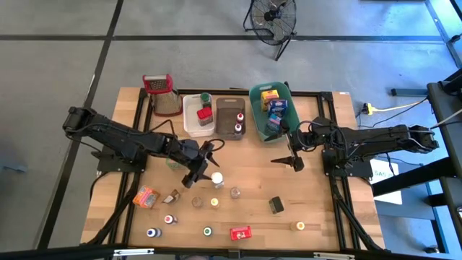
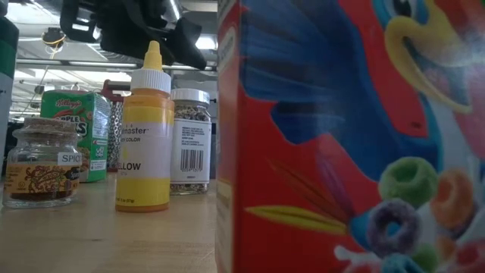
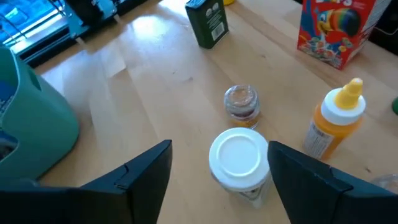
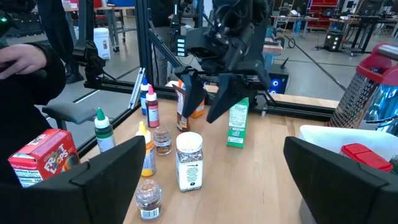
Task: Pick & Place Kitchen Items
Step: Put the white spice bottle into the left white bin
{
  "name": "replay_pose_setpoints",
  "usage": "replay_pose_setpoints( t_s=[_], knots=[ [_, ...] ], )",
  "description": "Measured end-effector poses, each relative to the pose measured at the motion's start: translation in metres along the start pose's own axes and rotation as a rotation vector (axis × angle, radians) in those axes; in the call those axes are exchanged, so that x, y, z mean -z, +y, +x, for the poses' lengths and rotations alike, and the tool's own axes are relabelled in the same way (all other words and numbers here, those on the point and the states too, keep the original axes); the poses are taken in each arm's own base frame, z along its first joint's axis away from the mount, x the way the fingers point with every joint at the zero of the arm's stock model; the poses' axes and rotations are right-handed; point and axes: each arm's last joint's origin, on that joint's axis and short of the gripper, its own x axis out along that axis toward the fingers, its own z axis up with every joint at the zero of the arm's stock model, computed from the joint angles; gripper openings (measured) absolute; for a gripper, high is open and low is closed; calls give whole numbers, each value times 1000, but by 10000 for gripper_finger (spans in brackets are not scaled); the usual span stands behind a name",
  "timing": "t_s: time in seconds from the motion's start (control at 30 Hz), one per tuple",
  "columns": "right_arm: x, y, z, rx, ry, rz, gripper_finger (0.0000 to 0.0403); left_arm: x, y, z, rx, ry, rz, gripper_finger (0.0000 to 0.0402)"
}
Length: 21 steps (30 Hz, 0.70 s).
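now the left tool [image 1: 207,160] hangs with fingers spread wide, straddling a white-capped jar [image 1: 216,178] near the counter [image 1: 253,195] centre. at the jar's 12 o'clock stand the bins; at its 6, a yellow bottle [image 1: 214,203]. off at 3 o'clock the right tool [image 1: 295,160] waits, wide and empty. a crooked descent could tip the jar into a small clear jar [image 1: 235,192] just beside it.
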Motion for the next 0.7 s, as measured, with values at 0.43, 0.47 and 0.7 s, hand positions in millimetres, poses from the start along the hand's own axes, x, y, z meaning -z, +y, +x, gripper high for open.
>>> replay_pose_setpoints(
  t_s=[0.43, 0.47, 0.7],
  knots=[
    [1, 0, 0, 1, 7, 2, 385, 4, -1, 6, 33, 24, -80, 328],
    [1, 0, 0, 1, 7, 2, 385, 5, -2, 9, 60, 24, -82, 328],
    [1, 0, 0, 1, 7, 2, 385, 12, -5, 29, 95, 57, -74, 329]
  ],
)
